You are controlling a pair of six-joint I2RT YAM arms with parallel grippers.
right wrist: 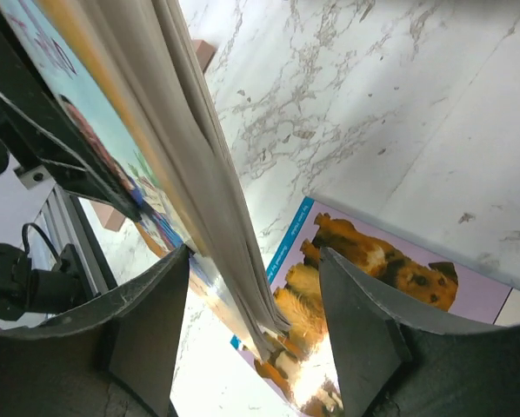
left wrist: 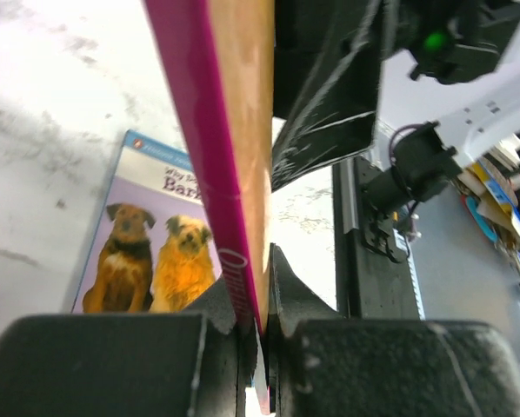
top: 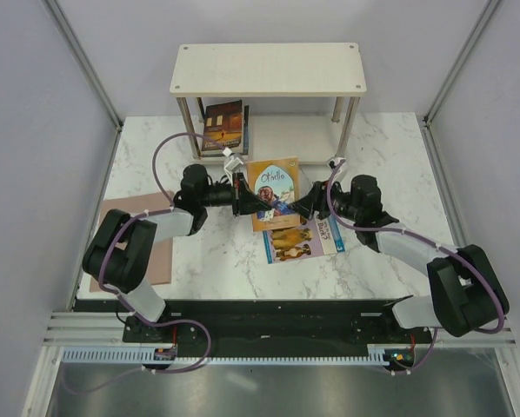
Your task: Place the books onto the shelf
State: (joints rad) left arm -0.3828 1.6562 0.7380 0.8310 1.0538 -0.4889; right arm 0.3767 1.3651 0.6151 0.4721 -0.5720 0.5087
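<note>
Books are seen in three places: on the shelf (top: pixel 269 69), in the air between the two grippers, and flat on the marble table (top: pixel 373 156).

At the far left of the table a plain pinkish-brown sheet (top: pixel 147 252) is laid flat, partly covered by the left arm. Further right, on the left part of the shelf's lower board, a dark-covered book (top: pixel 223 126) is stood; a second one may be tucked beside it, but this cannot be made out from above.

Near the shelf's front edge, the left gripper (top: pixel 240 195) (left wrist: pixel 262 291) is clamped tight on the tan book with the portrait (top: pixel 273 191) (left wrist: pixel 238 130). In the left wrist view the magenta spine edge is pinched between the two black pads, with no gap left. The book is held upright on edge above the table, its cover turned toward the overhead camera.

Just below it, on the near side, the pale blue book with the dogs (top: pixel 302 239) (left wrist: pixel 147 261) (right wrist: pixel 382 265) is laid face up on the table.

To the right, the right gripper (top: pixel 306 206) (right wrist: pixel 253 261) is placed at the tan book's (right wrist: pixel 190 148) opposite edge. Its jaws are spread wide on either side of the pages, and no grip is seen.
</note>
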